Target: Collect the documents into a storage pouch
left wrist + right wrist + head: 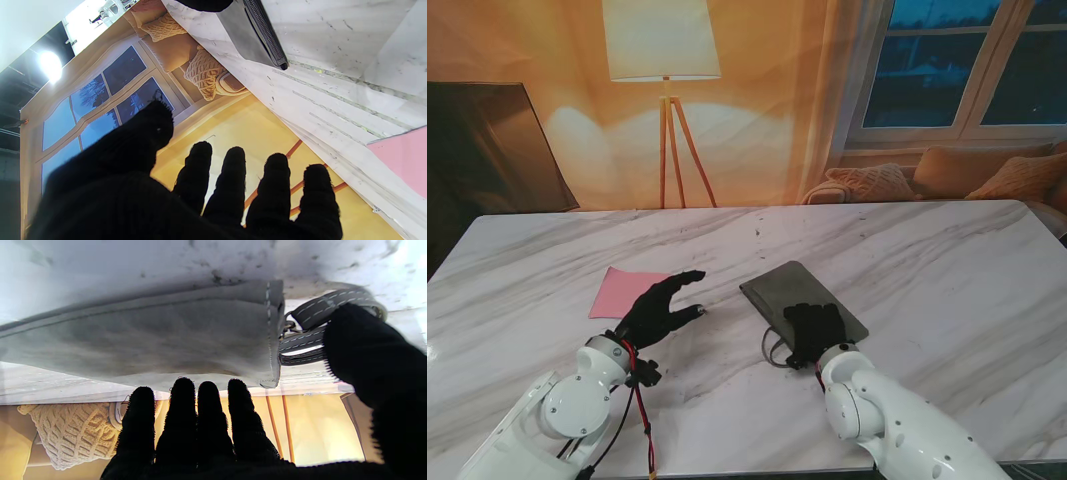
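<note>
Marble desk (947, 260) seen from the stand. Grey storage pouch (799, 294) lying flat near the middle, slightly right, zipper edge (265, 36) facing left, strap loop (320, 323) at the nearer end. Right robot hand (814, 325) hovering just above the nearer part of the pouch, fingers (186, 420) extended side by side, thumb beside the strap, grasping nothing. Pink document (622, 292) flat on the desk, left of the pouch and apart from it. Left robot hand (662, 305) over the document's nearer right corner, fingers (230, 180) spread, empty.
</note>
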`<state>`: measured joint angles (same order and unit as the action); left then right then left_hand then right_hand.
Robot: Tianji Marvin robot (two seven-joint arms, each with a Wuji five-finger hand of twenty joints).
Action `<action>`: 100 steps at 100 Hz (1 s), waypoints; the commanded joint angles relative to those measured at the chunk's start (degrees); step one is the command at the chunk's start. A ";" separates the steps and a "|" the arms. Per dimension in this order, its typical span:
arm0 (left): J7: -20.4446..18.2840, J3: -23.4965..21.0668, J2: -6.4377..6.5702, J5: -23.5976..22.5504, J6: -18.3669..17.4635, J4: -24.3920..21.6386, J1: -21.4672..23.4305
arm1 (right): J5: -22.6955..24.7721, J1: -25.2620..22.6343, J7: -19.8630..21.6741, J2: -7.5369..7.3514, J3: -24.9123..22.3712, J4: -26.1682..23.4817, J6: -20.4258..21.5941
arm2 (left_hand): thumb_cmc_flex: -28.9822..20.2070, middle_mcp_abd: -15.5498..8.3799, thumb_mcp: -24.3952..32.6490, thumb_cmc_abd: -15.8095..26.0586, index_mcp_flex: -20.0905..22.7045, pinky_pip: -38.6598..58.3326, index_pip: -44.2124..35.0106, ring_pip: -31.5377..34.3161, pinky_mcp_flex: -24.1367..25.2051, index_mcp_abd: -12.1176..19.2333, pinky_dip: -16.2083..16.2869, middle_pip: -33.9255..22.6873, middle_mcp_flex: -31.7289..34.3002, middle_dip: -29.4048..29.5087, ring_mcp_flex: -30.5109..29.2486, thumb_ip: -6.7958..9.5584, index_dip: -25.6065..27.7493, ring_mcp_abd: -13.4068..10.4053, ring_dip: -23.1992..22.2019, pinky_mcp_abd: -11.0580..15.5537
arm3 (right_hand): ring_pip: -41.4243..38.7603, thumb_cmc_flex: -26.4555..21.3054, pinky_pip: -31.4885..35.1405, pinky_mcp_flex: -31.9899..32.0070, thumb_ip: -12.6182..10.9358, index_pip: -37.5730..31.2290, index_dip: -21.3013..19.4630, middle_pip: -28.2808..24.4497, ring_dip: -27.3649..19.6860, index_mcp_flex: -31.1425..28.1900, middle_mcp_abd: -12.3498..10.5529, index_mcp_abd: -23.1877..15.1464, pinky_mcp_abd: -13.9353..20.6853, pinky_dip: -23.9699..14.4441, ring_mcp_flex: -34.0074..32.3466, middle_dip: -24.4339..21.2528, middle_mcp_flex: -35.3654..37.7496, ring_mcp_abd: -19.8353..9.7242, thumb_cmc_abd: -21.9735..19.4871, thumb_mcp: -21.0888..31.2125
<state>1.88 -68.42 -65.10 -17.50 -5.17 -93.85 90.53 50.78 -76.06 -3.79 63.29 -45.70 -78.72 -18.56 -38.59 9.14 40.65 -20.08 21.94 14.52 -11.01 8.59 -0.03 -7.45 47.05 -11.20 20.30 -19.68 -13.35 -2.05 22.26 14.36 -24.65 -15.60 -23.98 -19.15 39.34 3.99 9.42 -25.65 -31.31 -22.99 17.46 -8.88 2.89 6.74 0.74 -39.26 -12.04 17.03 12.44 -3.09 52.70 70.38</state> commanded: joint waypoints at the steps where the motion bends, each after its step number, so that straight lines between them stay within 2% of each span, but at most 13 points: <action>1: -0.84 -0.06 -0.23 0.20 0.27 -0.29 0.25 | 0.67 -0.73 0.62 -0.50 -0.42 -0.16 -0.24 | 1.33 -0.10 -1.19 -0.06 0.95 -0.74 -0.34 0.61 -0.23 1.11 0.94 0.20 1.67 -0.88 -0.40 -0.12 -0.06 -0.12 -0.52 0.69 | 1.46 -0.74 -1.56 0.67 1.61 1.04 -0.02 0.78 -0.74 2.27 0.14 0.82 -0.20 1.30 1.94 -0.64 -2.41 -0.66 1.74 3.16; 48: -1.34 0.09 -0.18 0.59 0.59 -0.27 0.09 | 3.43 -3.31 0.95 -1.17 -3.78 -1.62 -0.26 | 1.21 0.19 -1.47 0.18 1.86 -0.51 -0.56 0.67 -0.63 0.84 1.17 0.17 2.21 -0.98 -0.57 -0.11 0.03 0.12 -0.63 0.51 | 2.03 -0.92 -2.90 -0.07 1.61 1.44 -0.37 1.32 -1.20 2.27 -0.02 0.42 -0.29 1.92 1.82 -0.62 -2.40 -0.66 1.08 2.81; 67: -1.52 0.00 -0.14 0.65 0.69 -0.40 0.18 | 4.25 -3.49 2.01 -1.49 -3.70 -1.93 -0.03 | 1.21 0.25 -1.57 0.26 2.20 -0.36 -0.66 0.72 -0.78 0.76 1.35 0.15 2.39 -1.01 -0.62 -0.12 0.07 0.16 -0.66 0.44 | 2.15 -0.75 -3.05 -0.36 1.61 1.72 -0.44 2.03 -1.27 2.26 0.51 0.51 -0.35 1.85 1.84 -0.92 -2.55 -0.63 1.12 2.65; 82: -1.34 -0.06 -0.18 0.64 0.69 -0.44 0.26 | 3.72 -2.91 1.31 -1.26 -2.30 -1.10 -0.66 | 1.19 0.34 -1.69 0.30 2.46 -0.26 -0.74 0.76 -0.87 0.78 1.49 0.12 2.66 -1.04 -0.70 -0.12 0.10 0.18 -0.68 0.40 | 1.91 -0.84 -2.59 -1.95 1.61 2.05 -0.54 2.76 -1.23 2.89 1.03 1.11 -1.57 1.54 0.97 -1.32 -2.50 -0.03 1.46 2.97; 90: -1.35 -0.08 -0.17 0.64 0.70 -0.46 0.28 | 3.44 -2.28 0.87 -1.11 -1.25 -0.27 -1.35 | 1.22 0.44 -1.73 0.37 2.52 -0.24 -0.76 0.75 -0.90 0.74 1.55 0.13 2.73 -1.05 -0.66 -0.11 0.11 0.23 -0.67 0.39 | 0.85 -2.37 0.96 -4.85 1.58 1.93 -1.08 2.40 -0.76 3.81 1.52 1.13 -3.35 -0.33 -0.95 -1.27 -2.39 1.40 1.17 3.23; 94: -1.38 -0.10 -0.17 0.66 0.70 -0.47 0.28 | 3.33 -1.98 0.68 -1.05 -0.81 0.18 -1.72 | 1.19 0.37 -1.74 0.36 2.55 -0.24 -0.77 0.76 -0.90 0.76 1.58 0.14 2.75 -1.05 -0.69 -0.10 0.12 0.22 -0.68 0.40 | -0.65 -3.90 4.37 -6.61 1.38 1.70 -1.51 1.74 -0.10 4.37 1.90 1.02 -4.30 -1.82 -3.23 -1.09 -2.40 3.37 0.97 3.62; 97: -1.39 -0.10 -0.17 0.69 0.73 -0.49 0.30 | 3.27 -1.76 0.30 -0.97 -0.54 0.59 -1.88 | 1.19 0.45 -1.77 0.39 2.57 -0.24 -0.77 0.76 -0.90 0.74 1.59 0.13 2.81 -1.06 -0.66 -0.10 0.12 0.27 -0.68 0.40 | -2.09 -5.12 8.81 -8.80 1.14 1.49 -1.83 0.53 0.49 4.56 2.45 1.03 -6.01 -3.27 -6.42 -0.72 -2.41 6.28 1.09 4.07; 100: -1.41 -0.11 -0.17 0.71 0.75 -0.51 0.31 | 3.23 -1.59 0.04 -0.93 -0.35 0.90 -1.98 | 1.19 0.44 -1.78 0.41 2.61 -0.24 -0.79 0.77 -0.90 0.76 1.61 0.15 2.79 -1.06 -0.66 -0.10 0.13 0.25 -0.68 0.40 | -3.01 -6.53 12.42 -10.07 0.87 1.45 -1.96 -0.32 0.90 4.59 2.74 0.94 -6.65 -3.99 -8.58 -0.59 -2.40 7.41 0.90 4.46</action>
<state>1.26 -68.44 -65.09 -16.99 -4.57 -93.95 90.55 53.98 -77.84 -4.07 61.98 -46.10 -78.86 -19.98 -38.59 9.85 39.91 -20.06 22.72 14.51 -11.51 8.65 -0.66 -7.49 47.15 -11.25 21.08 -19.90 -13.36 -2.05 22.30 14.83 -24.69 -15.67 -23.93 -21.92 45.74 -3.91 9.45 -24.28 -32.52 -22.04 16.79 -6.64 4.21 6.95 -3.54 -40.81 -16.40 16.14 12.44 0.23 52.73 71.61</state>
